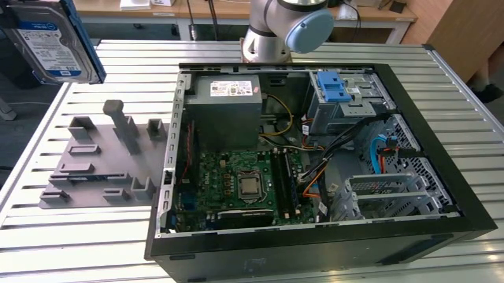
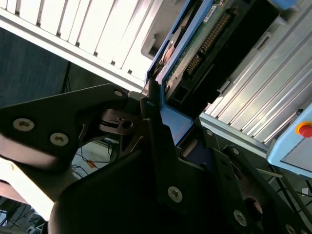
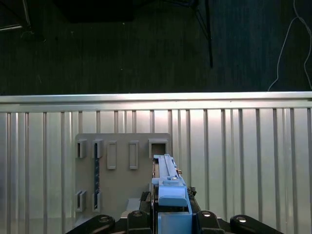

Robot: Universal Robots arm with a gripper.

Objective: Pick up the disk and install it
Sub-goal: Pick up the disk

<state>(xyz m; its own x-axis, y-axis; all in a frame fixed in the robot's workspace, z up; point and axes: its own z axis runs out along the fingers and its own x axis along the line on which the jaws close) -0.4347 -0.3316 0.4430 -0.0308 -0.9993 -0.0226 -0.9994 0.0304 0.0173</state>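
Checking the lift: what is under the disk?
Under the disk, the first wrist view shows a grey slotted holder on the slatted table. The disk covers one part of it.

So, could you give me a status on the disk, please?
Gripper shut on the disk. Disk aloft over the grey fixture, outside the computer case. Nothing seen blocking.

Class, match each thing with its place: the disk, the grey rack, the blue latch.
Things:
1. disk
2. rack
3. latch

Places:
A. on the table, beside the case
B. held in the gripper, up in the air
C. inside the case

Pairs: 1-B, 2-A, 3-C
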